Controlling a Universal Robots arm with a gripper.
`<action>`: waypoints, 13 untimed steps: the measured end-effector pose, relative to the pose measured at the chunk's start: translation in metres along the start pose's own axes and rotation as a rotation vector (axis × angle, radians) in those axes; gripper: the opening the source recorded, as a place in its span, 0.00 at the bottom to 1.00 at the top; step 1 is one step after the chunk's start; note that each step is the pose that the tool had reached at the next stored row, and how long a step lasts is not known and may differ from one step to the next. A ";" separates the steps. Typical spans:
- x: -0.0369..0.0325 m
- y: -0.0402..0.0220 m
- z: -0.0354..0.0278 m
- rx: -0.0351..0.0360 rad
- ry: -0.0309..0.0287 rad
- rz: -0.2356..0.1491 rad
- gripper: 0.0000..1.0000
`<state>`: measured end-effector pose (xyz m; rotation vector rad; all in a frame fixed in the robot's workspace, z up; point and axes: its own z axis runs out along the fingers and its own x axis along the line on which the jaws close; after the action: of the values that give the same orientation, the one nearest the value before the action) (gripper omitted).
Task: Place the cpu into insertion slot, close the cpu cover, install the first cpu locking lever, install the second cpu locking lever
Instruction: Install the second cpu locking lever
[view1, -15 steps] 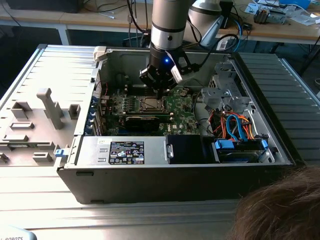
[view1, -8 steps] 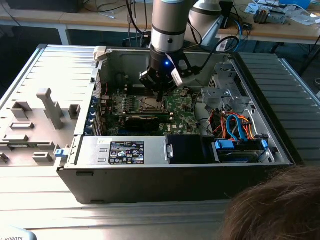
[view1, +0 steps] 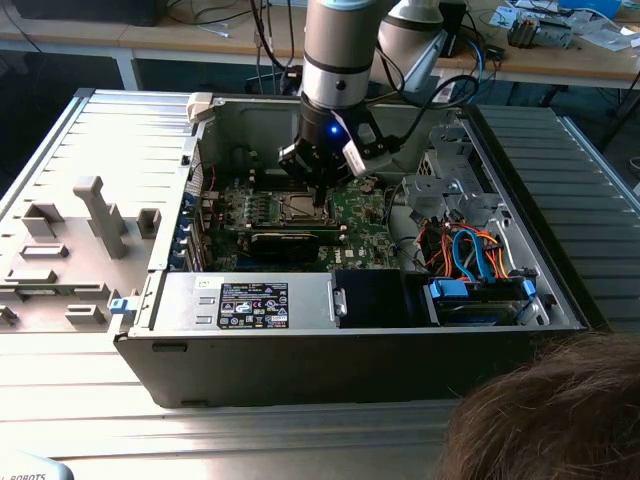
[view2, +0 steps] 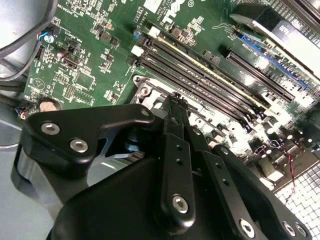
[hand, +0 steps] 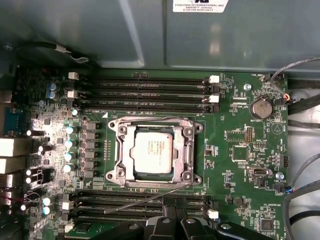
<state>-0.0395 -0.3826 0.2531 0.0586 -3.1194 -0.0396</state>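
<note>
The cpu (hand: 154, 152), silver-grey and square, lies in the insertion slot (hand: 196, 176) on the green board. The cpu cover (hand: 125, 150), a silvery frame, lies flat around it. One thin wire locking lever (hand: 150, 198) runs slantwise off the socket's edge, on the side nearest my fingertips (hand: 165, 223); the other lever (hand: 150, 118) lies along the opposite edge. In the exterior view my gripper (view1: 318, 192) hangs inside the open computer case just over the slot (view1: 300, 208). In the second wrist view my gripper (view2: 173, 102) has its black fingers drawn together, tips at a corner of the socket frame (view2: 146, 91).
Rows of memory slots (hand: 145, 92) flank the socket on two sides. A long black card (view1: 285, 240) sits beside the socket. Cables (view1: 470, 250) and drive bays fill the case on the exterior view's right. A person's hair (view1: 550, 410) shows at the lower right.
</note>
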 end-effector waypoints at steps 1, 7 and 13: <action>0.0000 -0.0006 0.0001 0.0000 0.0001 0.000 0.11; 0.0001 -0.0027 0.0007 0.0000 0.0001 0.000 0.11; 0.0001 -0.0036 0.0016 0.0000 0.0001 0.000 0.11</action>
<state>-0.0395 -0.3862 0.2514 0.0586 -3.1193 -0.0396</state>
